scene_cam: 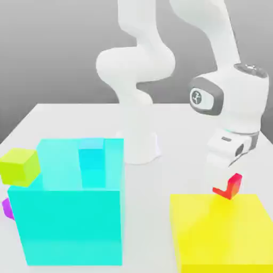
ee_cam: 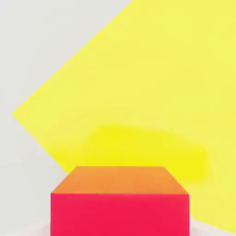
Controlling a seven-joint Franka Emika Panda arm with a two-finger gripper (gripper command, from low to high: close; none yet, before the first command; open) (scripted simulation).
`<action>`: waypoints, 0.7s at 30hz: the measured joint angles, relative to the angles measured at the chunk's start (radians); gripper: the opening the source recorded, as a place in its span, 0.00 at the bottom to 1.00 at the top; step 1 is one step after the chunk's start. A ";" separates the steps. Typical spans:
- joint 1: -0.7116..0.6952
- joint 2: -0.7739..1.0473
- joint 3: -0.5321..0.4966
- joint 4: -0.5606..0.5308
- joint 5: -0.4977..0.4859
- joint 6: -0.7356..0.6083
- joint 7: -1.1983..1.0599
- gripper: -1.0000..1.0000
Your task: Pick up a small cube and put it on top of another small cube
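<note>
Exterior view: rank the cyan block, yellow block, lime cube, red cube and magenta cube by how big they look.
1. Cyan block
2. Yellow block, cut off by the frame, so unsure against cyan
3. Lime cube
4. Red cube
5. Magenta cube, mostly hidden behind the cyan block, so unsure against red

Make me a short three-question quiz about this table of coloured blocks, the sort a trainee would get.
1. True or false: the gripper is shut on the red cube.
2. Which block lies directly beneath the red cube? A cyan block B yellow block C lime-green cube
3. Fill in: the magenta cube peeks out at the cyan block's side on the exterior view's ____.

Key: 1 true; 2 B; 3 left.
</note>
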 joint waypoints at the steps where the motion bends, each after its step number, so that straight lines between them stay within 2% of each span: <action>1: -0.016 0.006 -0.006 0.019 -0.020 -0.011 -0.051 0.00; 12: -0.190 0.069 -0.092 0.221 -0.265 -0.114 -0.585 0.00; 21: -0.311 0.122 -0.201 0.385 -0.486 -0.174 -0.997 0.00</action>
